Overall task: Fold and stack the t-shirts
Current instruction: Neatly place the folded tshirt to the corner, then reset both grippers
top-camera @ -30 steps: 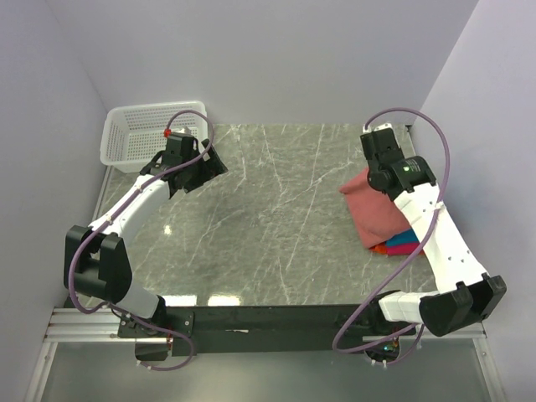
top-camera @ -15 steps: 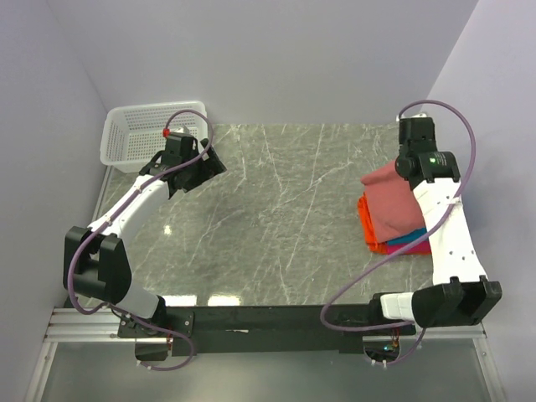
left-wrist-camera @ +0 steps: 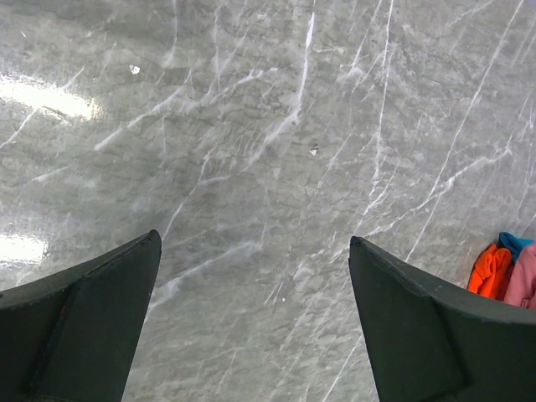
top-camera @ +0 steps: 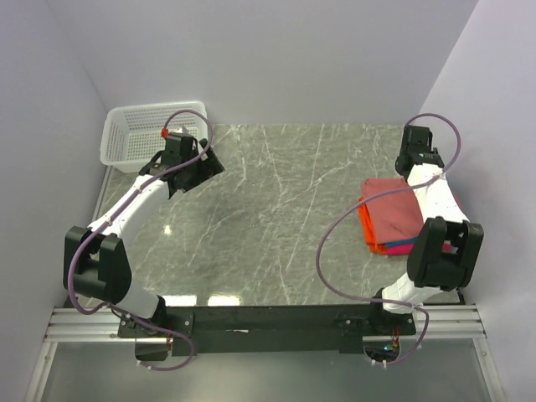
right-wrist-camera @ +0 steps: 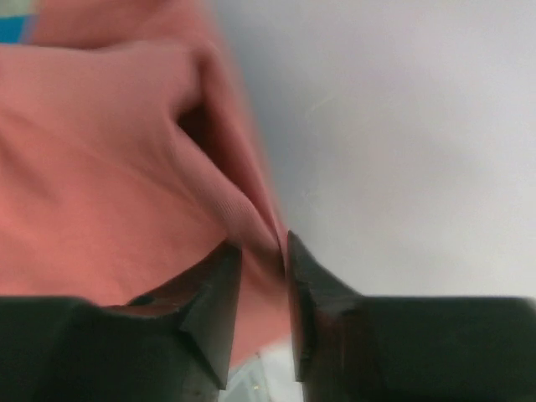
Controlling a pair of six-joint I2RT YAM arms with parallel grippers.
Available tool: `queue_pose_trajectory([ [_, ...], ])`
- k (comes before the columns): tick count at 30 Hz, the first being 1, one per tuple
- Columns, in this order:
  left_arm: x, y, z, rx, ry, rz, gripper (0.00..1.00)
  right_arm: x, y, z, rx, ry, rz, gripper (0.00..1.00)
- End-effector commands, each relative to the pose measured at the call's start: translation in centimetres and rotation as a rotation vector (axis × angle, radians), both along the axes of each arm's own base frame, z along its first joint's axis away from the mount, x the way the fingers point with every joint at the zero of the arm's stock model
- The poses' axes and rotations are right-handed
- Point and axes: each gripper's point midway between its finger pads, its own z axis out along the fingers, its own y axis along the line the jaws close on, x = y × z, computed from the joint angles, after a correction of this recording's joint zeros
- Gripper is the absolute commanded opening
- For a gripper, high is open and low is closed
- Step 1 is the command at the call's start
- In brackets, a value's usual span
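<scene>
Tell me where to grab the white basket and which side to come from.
Grip the basket by its near rim from above, one finger inside, one outside. It stands upright, open top up, with thin mesh walls. It sits tucked into the far left corner, so its far sides are likely hard to reach.

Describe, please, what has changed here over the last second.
The right arm carried the red shirt rightward and laid it on the stack of folded shirts; a fold of it lies between the jaws. The left arm, jaws open, and the basket stayed put.
</scene>
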Motion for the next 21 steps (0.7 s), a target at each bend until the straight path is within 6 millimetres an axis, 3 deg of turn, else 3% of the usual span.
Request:
queue_pose_trajectory([
  [1, 0.7, 0.4, 1.5, 0.006, -0.040, 0.021, 0.99, 1.1, -2.4, 4.0, -0.125, -0.194, -0.144, 0.85],
  [2, 0.7, 0.4, 1.6, 0.005, -0.041, 0.023, 0.99, 1.2, -2.5, 4.3, -0.124, -0.213, -0.158, 0.97],
  [6, 0.6, 1.0, 2.0, 0.013, -0.042, 0.052, 0.99, 1.7, -2.1, 6.3, -0.080, -0.330, -0.197, 0.97],
  [9, 0.4, 1.0, 2.6, 0.001, -0.051, 0.060, 0.99, 2.1, -0.6, 7.7, 0.007, -0.441, -0.178, 0.98],
  [13, 0.0, 1.1, 4.0, -0.024, -0.072, 0.076, 0.99, 2.4, 4.1, 9.9, 0.201, -0.645, -0.079, 0.98],
  [16, -0.9, 1.5, 5.3, -0.039, -0.087, 0.104, 0.99, 2.3, 8.2, 10.6, 0.464, -0.804, -0.030, 0.98],
  [17, -1.1, 2.0, 5.5, -0.041, -0.091, 0.140, 0.99, 2.9, 10.9, 10.3, 0.610, -0.813, 0.056, 0.98],
  [21, -3.2, 4.0, 7.0, -0.034, -0.114, 0.233, 0.99, 1.8, 17.7, 10.5, 0.948, -0.904, 0.279, 0.98],
])
